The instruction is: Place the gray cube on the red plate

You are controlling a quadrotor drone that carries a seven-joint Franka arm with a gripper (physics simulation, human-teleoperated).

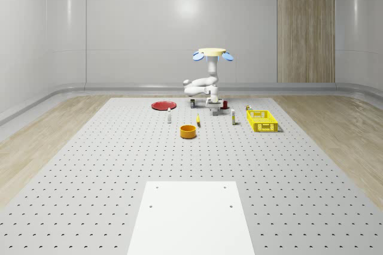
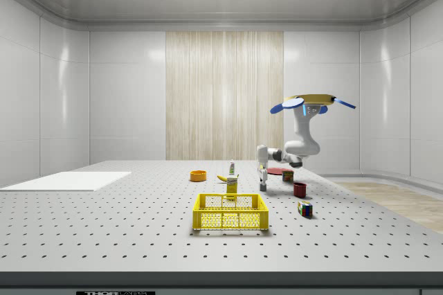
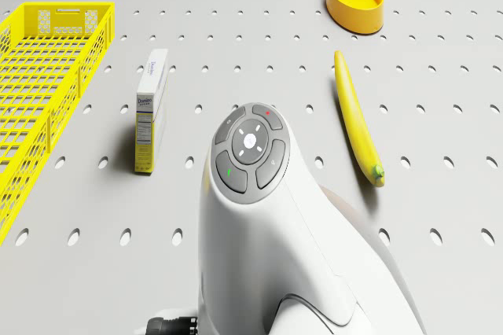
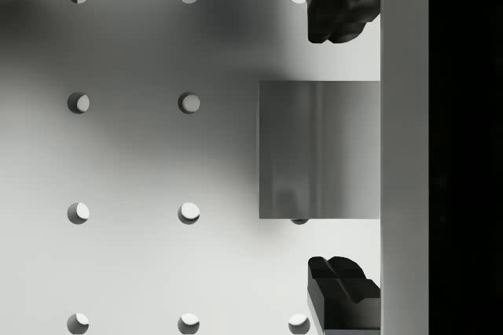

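The perforated surface [image 1: 90, 165] is seen carrying all items. The drone [image 1: 212, 53] is seen hovering above the far middle of the surface, with its arm [image 1: 203, 84] folded downward. A yellow basket [image 1: 262, 121] is placed toward the whole-scene view's right, and the red plate [image 1: 163, 105] is located toward its left, well apart from the arm. An orange bowl [image 1: 188, 131] and a banana [image 3: 357, 119] are seen nearer the camera, and a small box [image 3: 149, 111] is stood beside the basket. The gray cube [image 4: 318, 149] is rested on the surface directly between the fingertips [image 4: 338, 9]. The jaws are held apart, straddling the cube without contact. The gripper [image 4: 339, 150] is lowered close to the surface.
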